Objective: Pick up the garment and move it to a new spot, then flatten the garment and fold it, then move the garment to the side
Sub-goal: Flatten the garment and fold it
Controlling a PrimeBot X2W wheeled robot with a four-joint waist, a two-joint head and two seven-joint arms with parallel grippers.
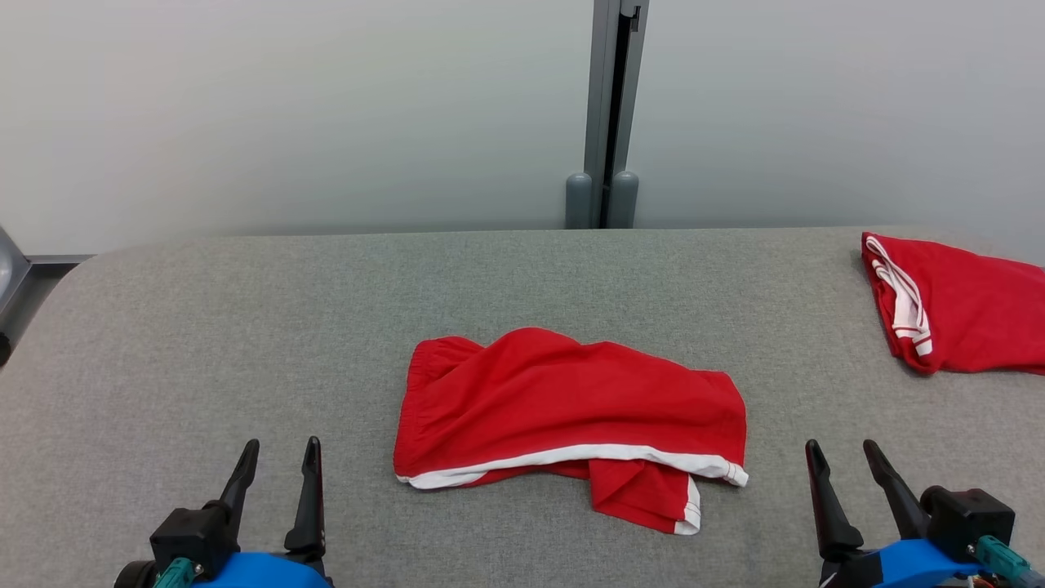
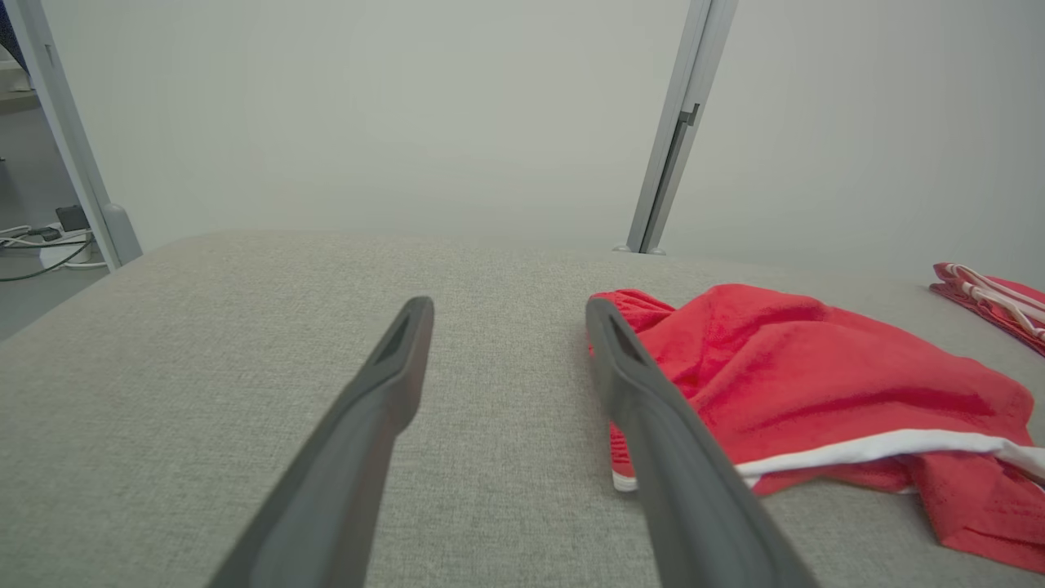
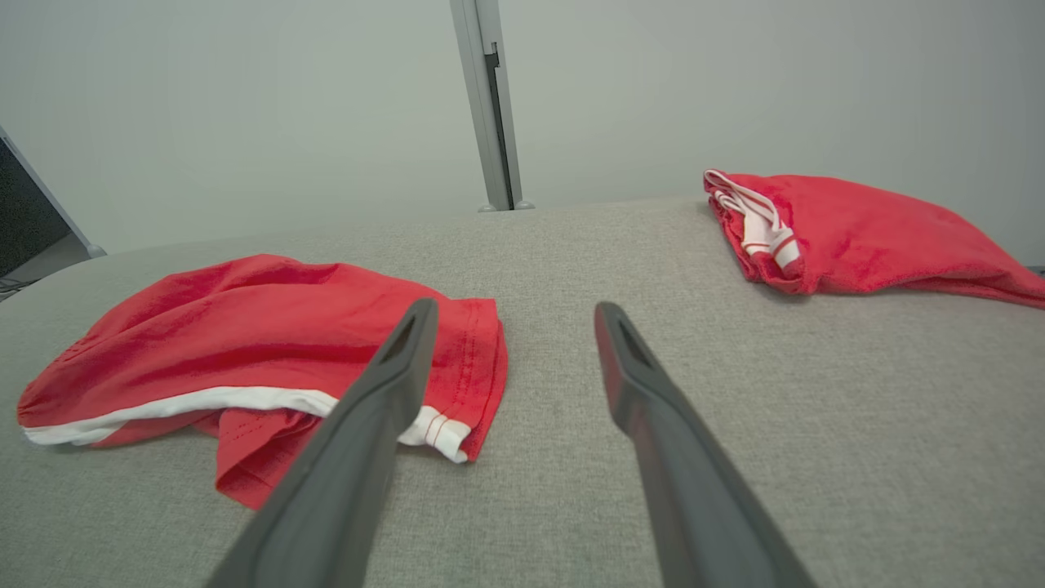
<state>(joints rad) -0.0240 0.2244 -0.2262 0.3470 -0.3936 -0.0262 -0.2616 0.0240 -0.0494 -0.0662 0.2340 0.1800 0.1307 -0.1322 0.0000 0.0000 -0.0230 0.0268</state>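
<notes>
Grey fabric-topped bench (image 1: 204, 327) is sitting in front of a pale wall (image 1: 286, 106), w/ a grey upright post (image 1: 608, 106) standing behind the far edge. Red shorts (image 1: 563, 400) w/ white trim are lying crumpled approx mid-bench, waistband pointing to robot's left, one red flap w/ white hem poking out on the near side. Left jaws are hovering at the near edge, spread wide, gripping nothing, apart from the shorts' left end. Right jaws are hovering likewise off the right end, released, empty. 2nd red garment (image 1: 971, 314) w/ white trim is lying folded at far right of bench, well apart from the shorts.
</notes>
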